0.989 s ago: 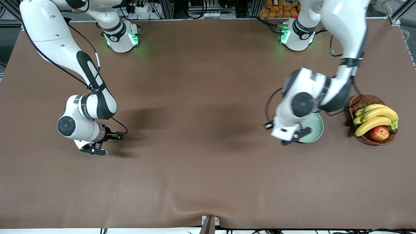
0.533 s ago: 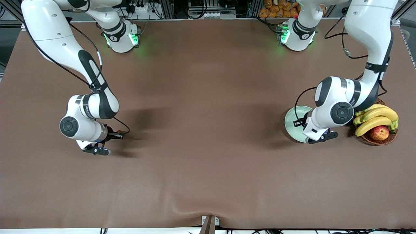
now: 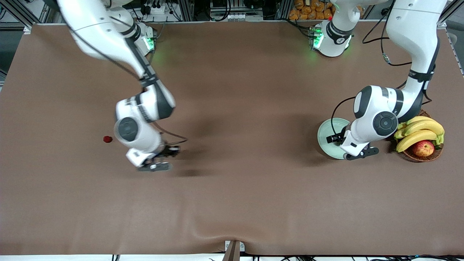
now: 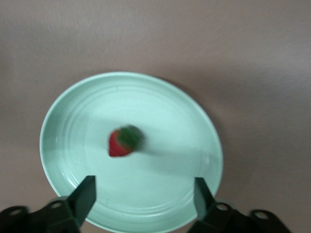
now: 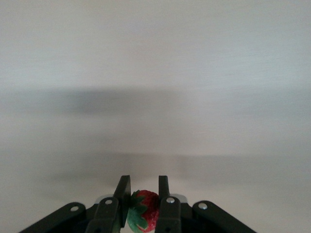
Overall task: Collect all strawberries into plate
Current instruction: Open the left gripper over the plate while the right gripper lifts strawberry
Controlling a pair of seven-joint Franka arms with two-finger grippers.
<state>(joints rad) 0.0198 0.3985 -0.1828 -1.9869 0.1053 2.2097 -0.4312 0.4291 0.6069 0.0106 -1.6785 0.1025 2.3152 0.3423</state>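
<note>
Strawberries: you have three; one strawberry (image 4: 124,141) in the plate (image 4: 68,111), one berry (image 5: 144,209) in the right gripper (image 5: 142,204), one loose berry (image 3: 107,139) on the table (image 3: 232,188) at the right arm's end.
Plates: one, beside the basket (image 3: 402,113).
Right gripper: over the table, clamped on its berry.
Left gripper (image 4: 142,196): over the plate, jaws apart.
Basket: one, with bananas (image 3: 420,132) and one apple (image 3: 423,148).

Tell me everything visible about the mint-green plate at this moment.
The plate is a round, shallow, pale mint-green dish with a raised rim and faint concentric rings, glossy like glazed ceramic. It sits flat on the brown table toward the left arm's end, beside the wicker fruit basket. One strawberry, red with a green cap, lies near its middle. The left gripper hangs open above its rim, not touching it. The left arm hides part of it in the front view.
</note>
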